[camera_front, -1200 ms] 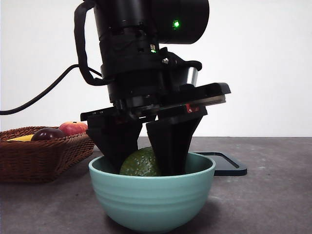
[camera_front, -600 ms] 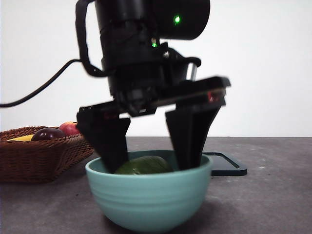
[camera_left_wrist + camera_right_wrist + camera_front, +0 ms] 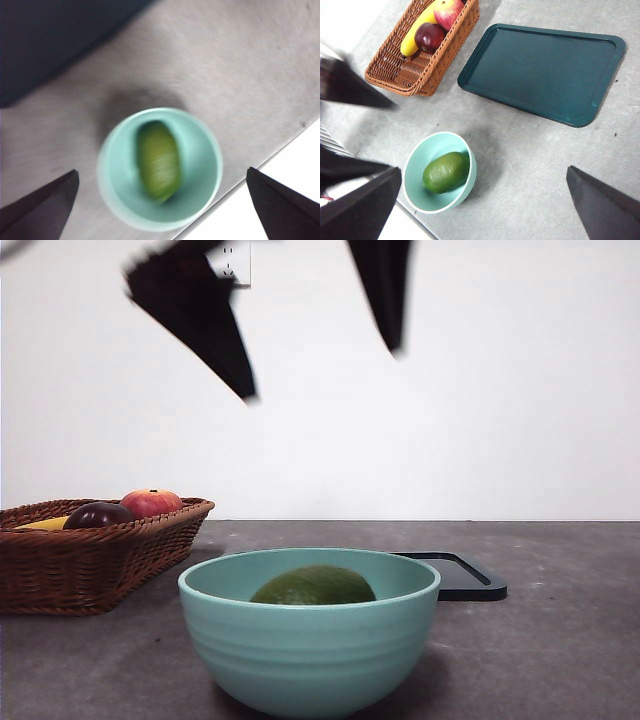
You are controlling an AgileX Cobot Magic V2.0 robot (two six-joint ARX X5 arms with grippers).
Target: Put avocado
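With its two black jaws spread wide and nothing between them, the left gripper hangs high above the bowl, its tips clear of the rim (in the front view they show only as dark, blurred wedges at the top edge). Directly beneath it, the avocado lies on its side in the bottom of the pale teal bowl, touching no gripper. The right gripper is held well above the table, jaws likewise wide apart and empty, looking down on the whole scene. Beyond the bowl lies a dark green tray, flat on the grey table. Beside the tray stands a wicker basket holding a red apple, a dark purple fruit and a banana.
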